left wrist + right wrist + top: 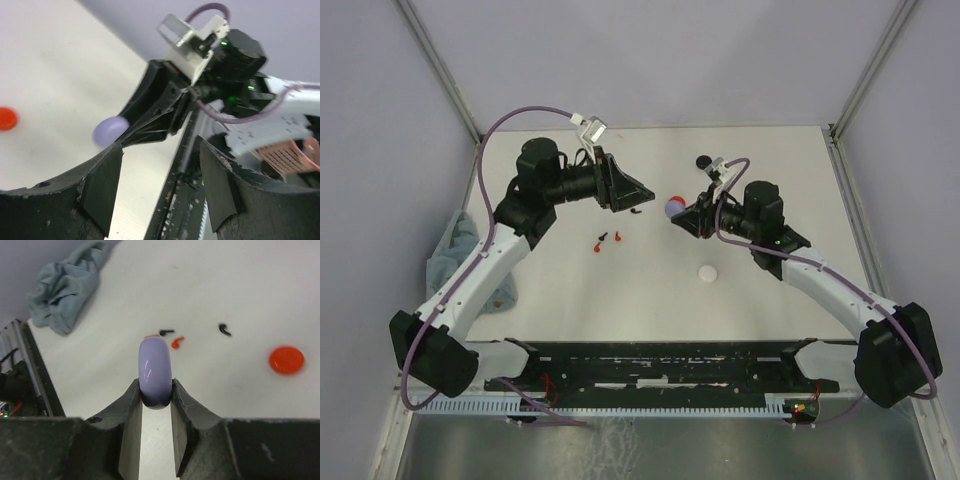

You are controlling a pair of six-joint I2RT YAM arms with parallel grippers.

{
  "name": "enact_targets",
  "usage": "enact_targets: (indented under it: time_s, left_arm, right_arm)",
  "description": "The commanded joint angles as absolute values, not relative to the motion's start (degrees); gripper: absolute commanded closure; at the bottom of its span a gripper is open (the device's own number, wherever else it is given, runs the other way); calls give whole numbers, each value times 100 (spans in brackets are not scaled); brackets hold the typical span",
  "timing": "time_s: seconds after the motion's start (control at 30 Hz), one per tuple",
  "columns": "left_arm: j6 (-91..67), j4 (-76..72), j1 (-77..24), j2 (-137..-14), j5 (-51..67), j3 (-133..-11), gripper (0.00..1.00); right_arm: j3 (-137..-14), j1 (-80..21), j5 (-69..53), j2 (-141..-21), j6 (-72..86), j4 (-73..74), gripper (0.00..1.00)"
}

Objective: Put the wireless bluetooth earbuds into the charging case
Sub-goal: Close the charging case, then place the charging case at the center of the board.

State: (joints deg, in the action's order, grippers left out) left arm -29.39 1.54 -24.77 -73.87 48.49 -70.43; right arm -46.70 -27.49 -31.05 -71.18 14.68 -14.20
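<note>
My right gripper (155,389) is shut on a lavender charging case (155,367), held on edge above the table and seen too as the lavender case (672,209). Small earbuds lie on the white table beyond it: a red earbud (176,342), a black earbud (166,332) and another black earbud (224,329). From above, a red earbud (595,245) and its neighbours lie left of centre. My left gripper (643,196) hovers just left of the case, pointing at it. In its wrist view the left gripper (160,150) is open with nothing between its fingers.
A red round case (286,360) lies on the table beside the earbuds. A white round case (708,272) sits near the middle, towards the front. A crumpled blue-grey cloth (460,250) lies at the left edge. Grey walls enclose the table.
</note>
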Motion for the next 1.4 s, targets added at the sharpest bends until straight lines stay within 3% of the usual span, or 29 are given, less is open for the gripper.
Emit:
enact_targets:
  time_s: [0.0, 0.23, 0.53, 0.63, 0.93, 1.1, 1.37]
  left_arm:
    - [-2034, 1535, -2401, -7036, 2709, -6798, 29]
    - [-2238, 1961, -2329, -6541, 547, -5827, 19]
    - [-2531, 2126, -1942, -6403, -20, -5336, 13]
    - [-2553, 2099, -1918, -6407, 3, -5247, 13]
    - [-2556, 2108, -1890, -6456, 57, -5167, 13]
    - [-2460, 2175, -1870, -6423, -101, -5229, 13]
    - [-2415, 2163, -1857, -6477, -71, -5276, 13]
  right_arm:
    - [-4851, -2326, -2168, -6998, 1500, 153, 93]
    - [-4662, -1514, -1572, -7439, 2195, 1320, 91]
    - [-4736, -1013, -1982, -8727, 2752, 1830, 85]
    - [-4639, -953, -2012, -8908, 2878, 1740, 77]
    - [-4736, -844, -1386, -8864, 2840, 2433, 41]
    - [-5069, -903, -821, -8553, 2735, 2848, 34]
    - [-5935, -2080, 566, -8713, 2798, 2468, 26]
